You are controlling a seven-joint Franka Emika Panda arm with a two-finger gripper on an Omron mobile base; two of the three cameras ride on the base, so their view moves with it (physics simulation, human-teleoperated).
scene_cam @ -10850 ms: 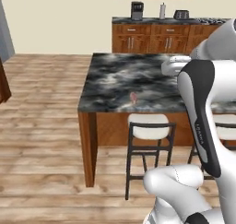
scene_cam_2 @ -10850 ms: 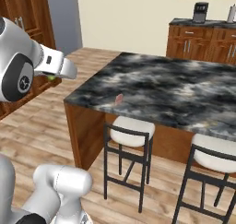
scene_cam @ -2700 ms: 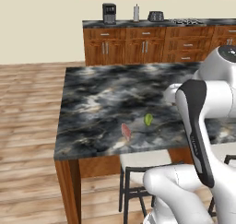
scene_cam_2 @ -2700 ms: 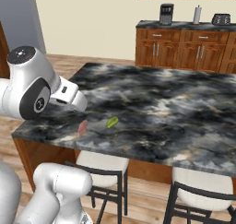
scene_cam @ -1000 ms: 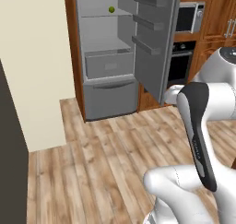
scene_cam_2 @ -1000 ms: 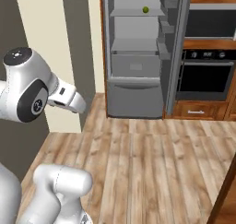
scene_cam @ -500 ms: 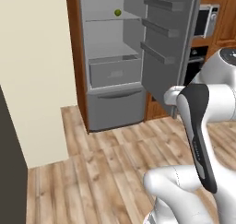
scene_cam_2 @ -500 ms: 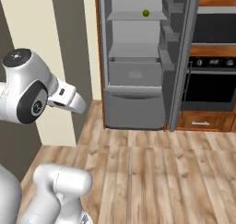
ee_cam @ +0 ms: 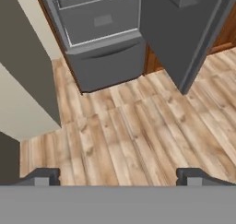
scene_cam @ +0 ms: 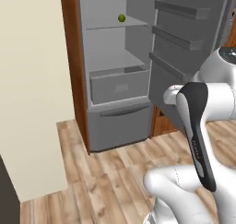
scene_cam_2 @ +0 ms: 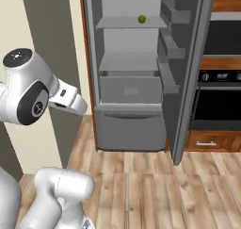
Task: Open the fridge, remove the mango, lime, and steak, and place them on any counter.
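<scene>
Pincer (ee_cam: 118, 174): I see the 2 dark tips far apart at bottom of hand view, nothing btwn them, so it's spread wide & empty. It hangs over bare wood floor (ee_cam: 138, 135), short of the fridge.
Arm: in left base view my white arm rises at lower right, dark forearm link in front of the fridge door; in right base view the shoulder joint sits at left.
Fridge (scene_cam: 115, 71): straight ahead of me, door (scene_cam_2: 186, 68) swung wide open to the right side, door racks showing. Grey shelves inside, a drawer (scene_cam_2: 132, 89) below them, closed lower front w/ slim handle under that. Reddish-brown wood panel along its left side.
Lime (scene_cam: 121, 18): small round green ball on the upper shelf, toward the right side of the shelf in both base views. Well apart from my pincer.
Oven (scene_cam_2: 219, 101): black, right of the fridge in right base view, partly behind the open door.
Wall (scene_cam: 32, 80): cream, left of the fridge.
Mango / steak: can't tell from here where they are.
</scene>
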